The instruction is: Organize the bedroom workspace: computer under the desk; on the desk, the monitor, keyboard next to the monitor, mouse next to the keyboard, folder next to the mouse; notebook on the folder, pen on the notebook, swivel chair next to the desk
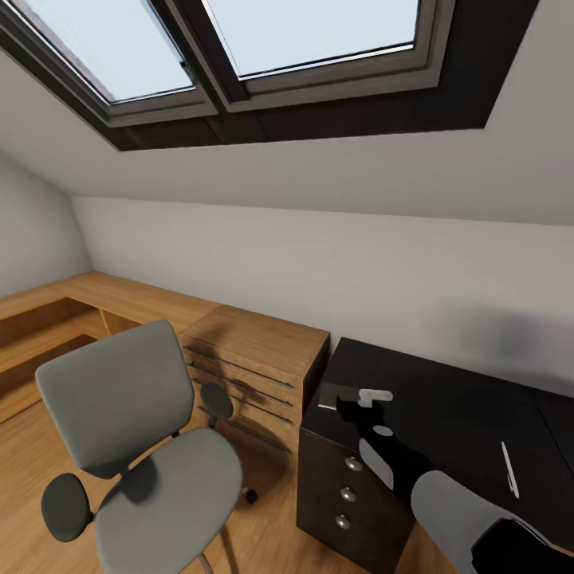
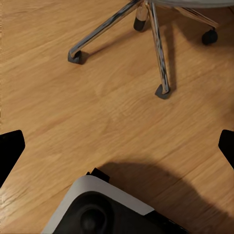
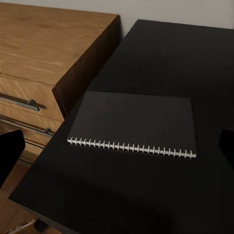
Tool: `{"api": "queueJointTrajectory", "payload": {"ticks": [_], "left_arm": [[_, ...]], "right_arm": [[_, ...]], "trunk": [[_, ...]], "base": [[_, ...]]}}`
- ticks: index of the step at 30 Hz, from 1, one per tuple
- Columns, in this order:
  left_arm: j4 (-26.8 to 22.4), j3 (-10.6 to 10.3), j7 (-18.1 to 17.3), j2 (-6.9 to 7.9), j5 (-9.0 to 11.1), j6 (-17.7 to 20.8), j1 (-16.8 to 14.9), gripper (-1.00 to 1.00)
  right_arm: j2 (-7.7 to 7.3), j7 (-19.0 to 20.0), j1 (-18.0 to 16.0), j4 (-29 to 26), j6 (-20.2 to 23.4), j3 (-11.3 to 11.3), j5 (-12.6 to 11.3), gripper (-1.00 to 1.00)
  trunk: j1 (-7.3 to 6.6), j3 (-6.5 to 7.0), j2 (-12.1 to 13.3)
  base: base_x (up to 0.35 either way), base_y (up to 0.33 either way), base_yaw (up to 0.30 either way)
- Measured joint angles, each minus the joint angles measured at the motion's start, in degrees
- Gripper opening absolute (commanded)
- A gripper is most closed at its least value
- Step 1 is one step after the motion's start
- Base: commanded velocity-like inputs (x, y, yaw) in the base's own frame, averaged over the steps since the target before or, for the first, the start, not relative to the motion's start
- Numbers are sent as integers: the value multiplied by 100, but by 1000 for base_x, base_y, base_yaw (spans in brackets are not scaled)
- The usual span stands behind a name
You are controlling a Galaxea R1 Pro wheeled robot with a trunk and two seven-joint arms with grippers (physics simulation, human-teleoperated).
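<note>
Desk [image 1: 446,399]: black, with drawers down its front, standing against a wooden cabinet [image 1: 255,351].
Notebook [image 3: 134,124]: lies flat on the desk near the corner beside the cabinet; dark cover, white spiral binding along one long edge.
Pen [image 1: 509,469]: white, on the desk well apart from the notebook.
Chair [image 1: 143,470]: grey, seat bare as far as can be seen, on the wood floor near the desk.
Right gripper [image 3: 117,146]: hovers above the notebook, jaws spread wide, holding nothing.
Left gripper [image 2: 117,146]: over the floor by the chair's legs, jaws spread, empty.
Handling: probably light, thin and slightly flexible, flush with the desk.
Grip: likely best at the edge nearest the desk rim, or the stiffer spiral side.
</note>
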Motion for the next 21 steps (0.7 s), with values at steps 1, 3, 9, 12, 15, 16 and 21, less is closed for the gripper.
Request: {"api": "queueJointTrajectory", "payload": {"ticks": [1,3,9,12,15,16,21], "left_arm": [[13,2,1,1,1,0,0,100],[39,3,2,2,2,1,0,100],[77,6,4,3,1,1,0,100],[84,7,4,3,2,2,0,100],[90,7,4,6,2,2,0,100],[94,7,4,7,2,2,0,100],[201,9,7,11,4,9,0,100]], "right_arm": [[0,0,0,0,0,0,-1,100],[0,0,0,-1,0,0,-2,100],[-3,-6,0,-1,0,-4,-10,100],[-6,-8,0,-1,0,-6,-12,100],[-7,-8,0,-3,0,-7,-13,100],[-8,-9,0,-2,0,-8,-13,100],[-8,-11,0,-2,0,-8,-13,100]], "trunk": [[0,0,0],[0,0,0],[0,0,0],[0,0,0],[0,0,0],[0,0,0],[0,0,0]], "base": [[0,0,0],[0,0,0],[0,0,0],[0,0,0],[0,0,0],[0,0,0],[0,0,0]]}}
